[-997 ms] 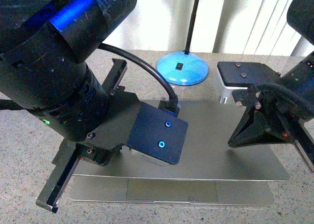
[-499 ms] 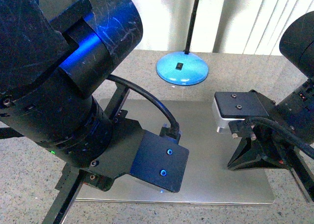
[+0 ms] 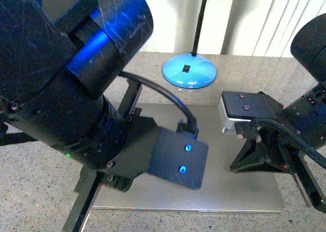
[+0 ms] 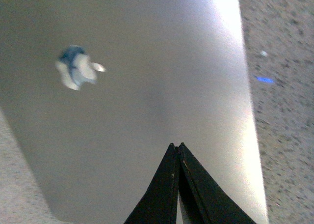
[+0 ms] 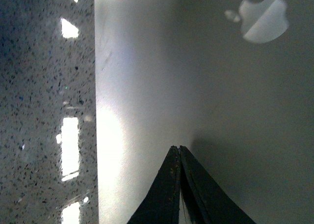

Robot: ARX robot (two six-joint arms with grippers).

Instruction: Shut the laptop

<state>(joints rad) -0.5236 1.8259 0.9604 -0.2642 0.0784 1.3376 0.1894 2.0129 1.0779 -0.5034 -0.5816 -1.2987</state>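
Front view: I see the silver-grey laptop (image 3: 229,194) lying shut and flat on the speckled stone tabletop (image 3: 35,186). It fills the lower middle of the frame, with its thin front edge running along the bottom. No keys or screen show. My left arm (image 3: 66,79), a bulky black cylinder with a blue glow, covers the left half of the frame and hides the left part of the laptop. My right arm (image 3: 305,125) comes in from the right edge and reaches over the right part of the laptop. At the upper middle, a round blue lamp base (image 3: 189,71) sits on the tabletop just beyond the laptop's back edge. A thin black lamp stem (image 3: 201,18) rises from it out of the top of the frame. Pale vertical blinds (image 3: 285,18) fill the upper right.

Left wrist view: the left pincer (image 4: 176,146) rises from the bottom middle as a black wedge over the bare lid (image 4: 147,101). Its two fingers are pressed together with nothing between them. The apple logo (image 4: 76,68) shines at the upper left, and the tabletop shows down the right side.

Right wrist view: the right pincer (image 5: 177,148) is likewise pinched together and holds nothing. It sits over the lid, with the apple logo at the upper right and the tabletop down the left side. I cannot tell whether either pincer's tips touch the metal
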